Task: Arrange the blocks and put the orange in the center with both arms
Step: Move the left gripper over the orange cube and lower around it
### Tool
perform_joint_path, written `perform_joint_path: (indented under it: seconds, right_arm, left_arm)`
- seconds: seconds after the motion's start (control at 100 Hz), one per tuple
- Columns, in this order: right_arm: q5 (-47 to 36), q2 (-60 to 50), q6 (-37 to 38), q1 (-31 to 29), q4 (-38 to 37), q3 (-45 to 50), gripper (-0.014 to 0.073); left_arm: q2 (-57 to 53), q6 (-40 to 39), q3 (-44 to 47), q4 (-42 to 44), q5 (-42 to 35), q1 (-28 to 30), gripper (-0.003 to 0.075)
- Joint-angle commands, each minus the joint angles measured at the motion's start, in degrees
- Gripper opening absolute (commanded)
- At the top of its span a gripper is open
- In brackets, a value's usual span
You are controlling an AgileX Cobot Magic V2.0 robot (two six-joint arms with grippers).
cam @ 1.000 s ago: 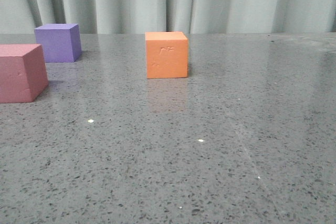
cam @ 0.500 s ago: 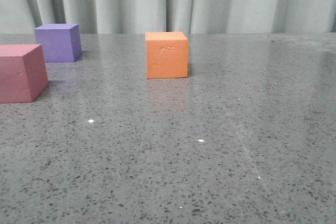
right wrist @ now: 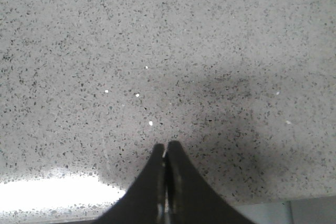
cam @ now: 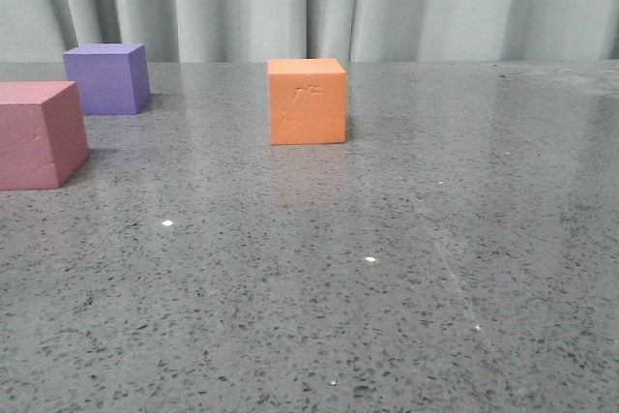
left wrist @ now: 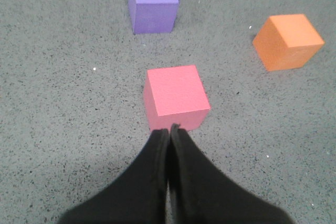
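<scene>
Orange foam stood out first in my front view: the orange cube sat on the grey table well right of the purple cube and pink cube, and nothing had shifted over the last second, so I judged the arranging not yet begun. My left wrist view showed the left pincer pressed together just short of the pink cube. My right wrist view showed the right pincer together too, over bare stone.
</scene>
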Motion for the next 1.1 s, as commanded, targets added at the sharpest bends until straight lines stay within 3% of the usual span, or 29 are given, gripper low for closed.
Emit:
perform_joint_path:
  seconds: [0.0, 0.47, 0.61, 0.66, 0.78, 0.83, 0.87, 0.99, 1.09]
  right_arm:
    - [-2.80, -0.11, -0.48, -0.20, -0.77, -1.31, -0.0067]
    - [-3.22, -0.11, -0.48, -0.20, -0.77, -1.31, -0.0067]
    - [-3.90, -0.11, -0.48, -0.20, -0.77, -1.31, -0.0067]
    - [-4.06, -0.11, -0.48, -0.20, -0.77, -1.31, -0.0067]
    - [-4.06, -0.11, -0.48, -0.20, -0.77, -1.31, -0.0067]
    - [-4.06, -0.11, -0.48, -0.20, -0.77, -1.31, -0.0067]
    - [-4.06, -0.11, -0.48, -0.20, -0.77, -1.31, -0.0067]
    - [-4.06, -0.11, -0.48, -0.20, -0.77, -1.31, -0.0067]
    - [-4.06, -0.11, -0.48, -0.20, -0.77, -1.31, -0.0067]
  left_arm:
    - [3.64, 0.34, -4.02, -0.33, -2.08, 0.18, -0.0019]
    - [11.91, 2.19, -5.61, 1.09, -1.48, 0.18, 0.0008]
    - [11.91, 3.19, -5.73, 1.09, -0.55, 0.18, 0.0159]
    - [11.91, 3.28, -5.73, 1.09, -0.15, 0.18, 0.0258]
    - [11.91, 3.28, -5.73, 1.09, 0.49, 0.18, 0.0598]
    - [11.91, 3.28, -5.73, 1.09, 0.12, 0.18, 0.0706]
    - [11.91, 3.03, -5.73, 1.09, -0.29, 0.18, 0.0714]
    - [11.91, 3.05, -5.73, 1.21, -2.03, 0.18, 0.0627]
    - [11.91, 3.05, -5.73, 1.09, -2.20, 0.18, 0.0624]
